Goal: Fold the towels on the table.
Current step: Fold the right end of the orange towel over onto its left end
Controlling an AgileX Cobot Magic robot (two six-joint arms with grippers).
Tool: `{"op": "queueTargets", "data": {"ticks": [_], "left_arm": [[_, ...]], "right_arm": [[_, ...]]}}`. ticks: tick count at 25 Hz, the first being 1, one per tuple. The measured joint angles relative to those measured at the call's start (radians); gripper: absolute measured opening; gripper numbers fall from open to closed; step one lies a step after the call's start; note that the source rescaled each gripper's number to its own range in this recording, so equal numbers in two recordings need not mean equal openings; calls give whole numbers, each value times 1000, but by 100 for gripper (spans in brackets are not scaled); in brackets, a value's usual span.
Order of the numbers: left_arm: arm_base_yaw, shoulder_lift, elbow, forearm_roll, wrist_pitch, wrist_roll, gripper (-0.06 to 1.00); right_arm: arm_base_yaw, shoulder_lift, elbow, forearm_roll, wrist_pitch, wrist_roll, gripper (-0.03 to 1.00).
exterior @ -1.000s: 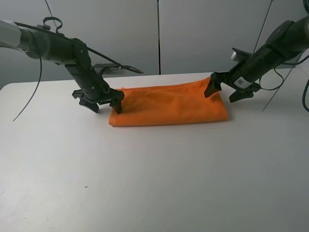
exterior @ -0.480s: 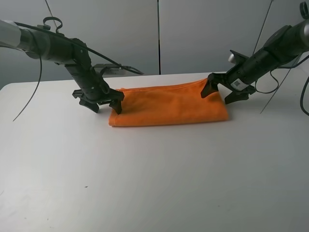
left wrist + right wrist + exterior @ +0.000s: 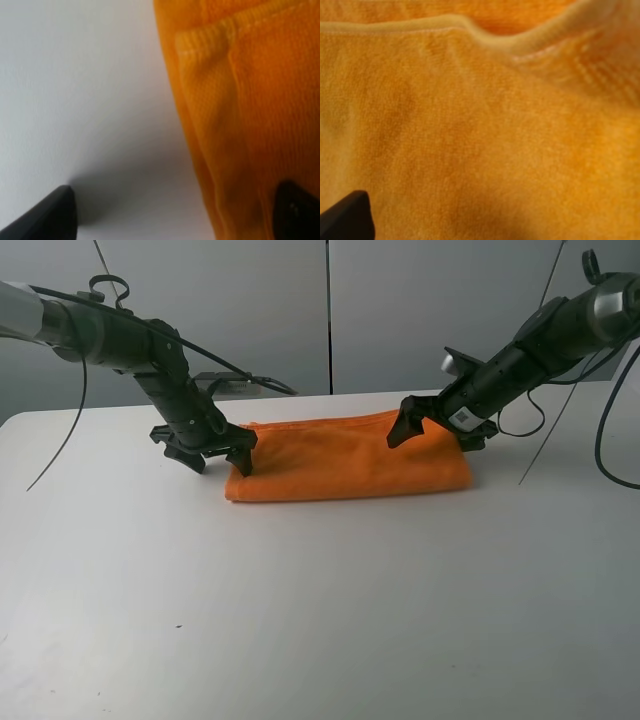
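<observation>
The orange towel (image 3: 350, 458) lies folded into a long strip on the white table (image 3: 320, 600), toward the far side. My left gripper (image 3: 213, 453) is open at the towel's left end. In the left wrist view (image 3: 175, 215) one fingertip (image 3: 50, 215) rests on bare table and the other (image 3: 295, 210) on the towel's hemmed edge (image 3: 215, 125). My right gripper (image 3: 435, 428) is open and low over the towel's far right part. The right wrist view is filled by towel (image 3: 485, 130), with one dark fingertip (image 3: 347, 217) showing. A white label is visible on my right arm.
Grey wall panels stand just behind the table's far edge (image 3: 330, 395). Black cables trail from both arms, one hanging past the table's right side (image 3: 545, 430). A small grey object (image 3: 225, 382) lies behind the left arm.
My right gripper has moved left along the towel's far edge, from the right end toward the middle. The left gripper and the towel have not moved.
</observation>
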Motion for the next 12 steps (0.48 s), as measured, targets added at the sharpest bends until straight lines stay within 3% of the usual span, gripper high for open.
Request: {"op": "queueTargets", "data": {"ticks": [3,5,8,10,12], "left_arm": [[0,0,0,0,0,0,100],[0,0,0,0,0,0,100],[0,0,0,0,0,0,100],[0,0,0,0,0,2,100],[0,0,0,0,0,2,100]], "right_arm": [[2,0,0,3,2,4,100],[2,2,0,0,2,4,90],[2,14,0,-14,2,8,48],[2,18,4,-21,2,13,10],[2,20,4,-21,2,16,4]]}}
